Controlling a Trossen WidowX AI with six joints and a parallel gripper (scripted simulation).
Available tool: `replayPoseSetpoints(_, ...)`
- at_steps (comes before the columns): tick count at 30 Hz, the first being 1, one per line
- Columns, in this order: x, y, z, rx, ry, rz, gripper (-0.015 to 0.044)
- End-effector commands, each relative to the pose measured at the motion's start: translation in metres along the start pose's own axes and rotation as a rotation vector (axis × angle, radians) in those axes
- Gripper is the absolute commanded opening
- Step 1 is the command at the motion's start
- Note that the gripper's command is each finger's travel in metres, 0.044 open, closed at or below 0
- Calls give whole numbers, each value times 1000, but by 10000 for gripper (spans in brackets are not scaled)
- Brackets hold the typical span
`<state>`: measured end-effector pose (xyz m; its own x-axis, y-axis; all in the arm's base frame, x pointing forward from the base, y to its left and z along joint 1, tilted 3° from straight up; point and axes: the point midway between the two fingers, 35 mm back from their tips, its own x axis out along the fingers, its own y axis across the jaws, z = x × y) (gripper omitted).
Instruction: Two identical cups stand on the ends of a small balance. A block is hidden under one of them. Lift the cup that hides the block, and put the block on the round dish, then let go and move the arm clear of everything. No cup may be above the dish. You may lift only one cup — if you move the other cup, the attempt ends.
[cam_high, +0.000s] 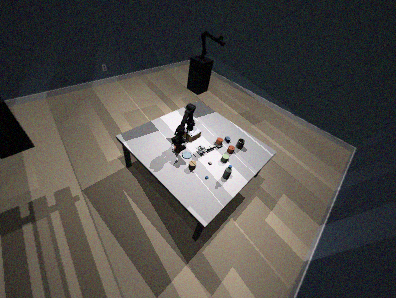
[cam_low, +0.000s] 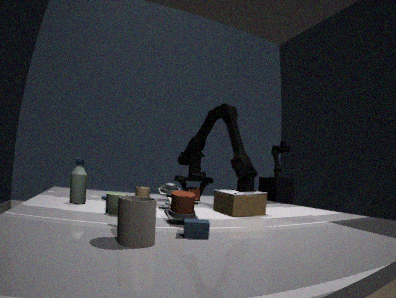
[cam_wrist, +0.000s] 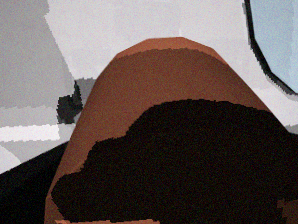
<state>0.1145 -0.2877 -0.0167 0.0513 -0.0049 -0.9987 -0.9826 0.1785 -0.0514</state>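
Observation:
My gripper (cam_high: 176, 146) (cam_low: 194, 187) is shut on an orange-red cup (cam_wrist: 165, 70) (cam_low: 194, 194), low over the table, left of the round light blue dish (cam_high: 186, 155) (cam_wrist: 280, 40) in the top view. The dish shows in the wrist view's top right corner, apart from the cup. Whether the cup touches the table cannot be told. The other orange-red cup (cam_high: 219, 141) (cam_low: 183, 202) stands at one end of the balance (cam_high: 212, 148). The balance's other end carries no cup. The block cannot be made out clearly.
A wooden box (cam_high: 193, 136) (cam_low: 240, 204) stands near the arm. Also on the table are a tan cup (cam_high: 192, 166), a green cup (cam_high: 225, 158), a bottle (cam_high: 227, 173) (cam_low: 78, 187), a grey cup (cam_low: 136, 221), a blue block (cam_low: 196, 229) and another orange-red object (cam_high: 230, 149).

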Motion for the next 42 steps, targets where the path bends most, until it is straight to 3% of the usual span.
replayPoseSetpoints(1,6,0,1,-2,-2,-2,0)
replayPoseSetpoints(5,13,0,1,-2,-2,-2,0)
replayPoseSetpoints(22,0,0,1,-1,-6,3,440)
replayPoseSetpoints(26,-43,0,0,-2,-2,-2,440)
replayPoseSetpoints(30,-45,0,1,-2,-2,-2,440)
replayPoseSetpoints(37,-54,-22,9,40,20,0,260)
replayPoseSetpoints(42,-62,-56,36,176,14,-4,260)
